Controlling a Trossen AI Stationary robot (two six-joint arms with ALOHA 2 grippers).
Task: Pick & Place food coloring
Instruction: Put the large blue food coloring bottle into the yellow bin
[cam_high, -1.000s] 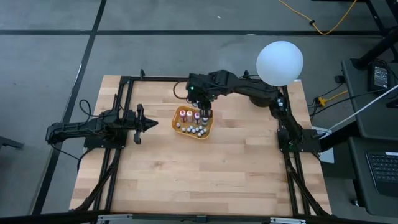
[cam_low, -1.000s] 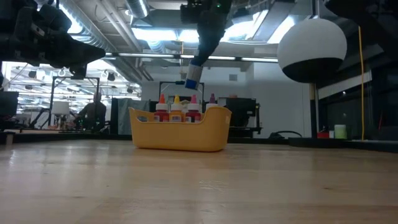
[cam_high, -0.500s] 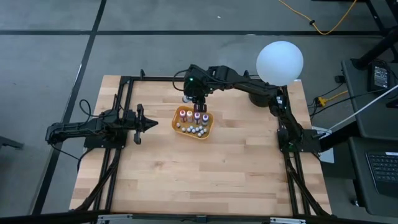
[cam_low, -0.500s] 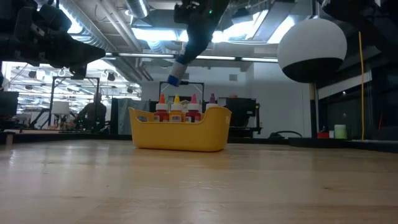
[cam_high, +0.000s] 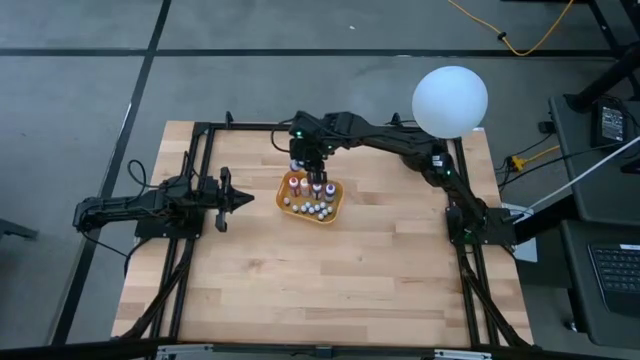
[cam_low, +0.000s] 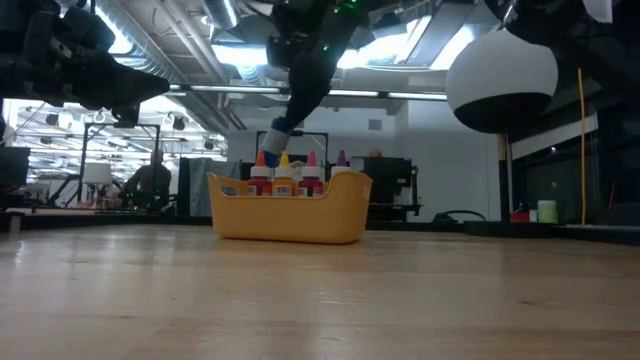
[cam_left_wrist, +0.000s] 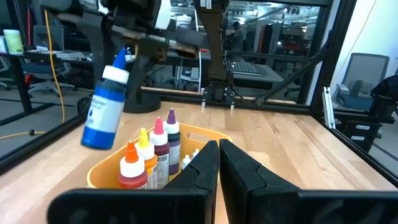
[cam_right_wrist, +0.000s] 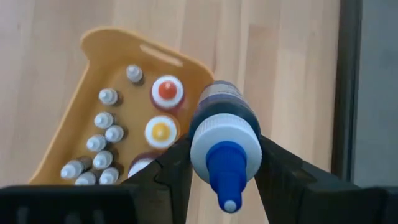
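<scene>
My right gripper (cam_high: 300, 163) is shut on a blue food coloring bottle (cam_left_wrist: 104, 106) with a white cap and blue tip. It holds the bottle in the air just past the far end of the orange tray (cam_low: 290, 215). In the tray (cam_right_wrist: 99, 43) stand more food coloring bottles (cam_left_wrist: 152, 155) with orange, yellow, pink and purple tips, beside several tiny white-capped ones (cam_right_wrist: 102, 134). My left gripper (cam_high: 243, 197) waits shut at the table's left, pointing level toward the tray. My right gripper pinches the blue bottle's white cap (cam_right_wrist: 200, 149) between its two fingers (cam_right_wrist: 177, 168). The fingers slant down from above. The bottle is lifted clear and tilted, its blue body (cam_low: 270, 148) hanging below the fingers and its tip toward the wrist.
A white globe lamp (cam_high: 450, 100) stands at the far right corner. Black frame rails (cam_high: 200, 150) run along the table's left, far and right sides. Bare wood (cam_high: 320, 280) spreads across the near half of the table.
My right gripper has carried the blue bottle from over the tray toward the table's far left, sinking a little. The gripper has tipped over, and the bottle leans more than before. The bottles in the tray have stayed put.
</scene>
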